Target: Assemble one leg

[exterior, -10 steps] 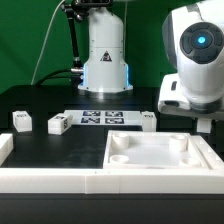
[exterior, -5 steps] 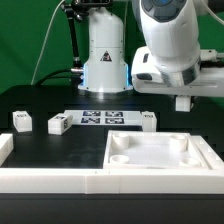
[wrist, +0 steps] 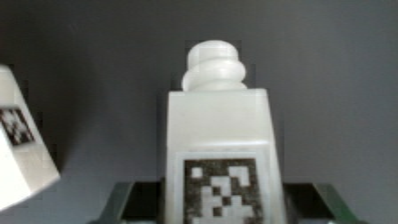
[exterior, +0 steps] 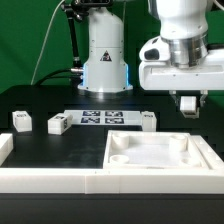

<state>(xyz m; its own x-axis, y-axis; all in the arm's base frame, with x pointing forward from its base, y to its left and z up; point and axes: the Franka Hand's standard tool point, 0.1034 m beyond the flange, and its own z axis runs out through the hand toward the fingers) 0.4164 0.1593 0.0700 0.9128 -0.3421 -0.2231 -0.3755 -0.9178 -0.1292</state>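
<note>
My gripper [exterior: 188, 101] hangs above the table at the exterior view's right, behind the large white square piece [exterior: 160, 152]. In the wrist view it is shut on a leg [wrist: 221, 140], a white post with a black-and-white tag on its side and a rounded knob at its far end. A dark finger [wrist: 128, 196] shows on each side of the leg. Three more legs lie on the table: two at the left [exterior: 20, 120] [exterior: 57, 123] and one by the marker board's right end [exterior: 148, 120].
The marker board [exterior: 100, 118] lies in the middle of the table. The robot's base [exterior: 105, 60] stands behind it. A low white wall [exterior: 50, 181] runs along the front. Another white tagged piece [wrist: 15, 140] shows at the wrist view's edge.
The arm has risen and drawn back from the camera. The gripper, at the exterior view's right edge a second ago, now shows over the right of the table.
</note>
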